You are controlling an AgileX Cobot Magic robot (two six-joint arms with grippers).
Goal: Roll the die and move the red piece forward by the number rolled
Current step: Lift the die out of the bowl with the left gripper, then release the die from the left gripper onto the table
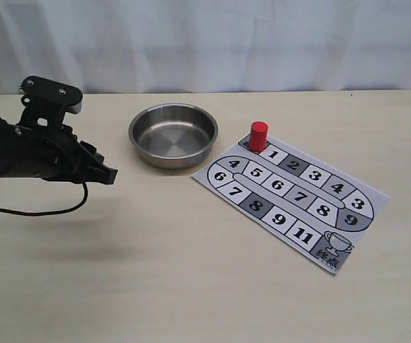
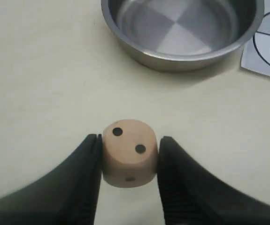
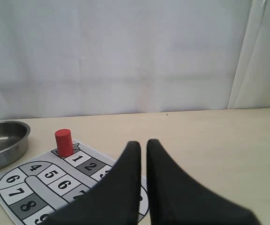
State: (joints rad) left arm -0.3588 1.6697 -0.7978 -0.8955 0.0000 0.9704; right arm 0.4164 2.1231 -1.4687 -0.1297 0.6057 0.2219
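Observation:
My left gripper is shut on the die, a tan wooden cube held above the table with a two-pip face showing. In the exterior view this gripper hovers left of the steel bowl; the die itself is hidden there. The red piece stands upright on the start square of the printed board, just before square 1, and shows in the right wrist view too. My right gripper is shut with nothing in it, raised on the board's near side; it is outside the exterior view.
The steel bowl lies just ahead of the held die, with nothing in it. The numbered board lies right of the bowl, its trophy square nearest the front right. A white curtain backs the table.

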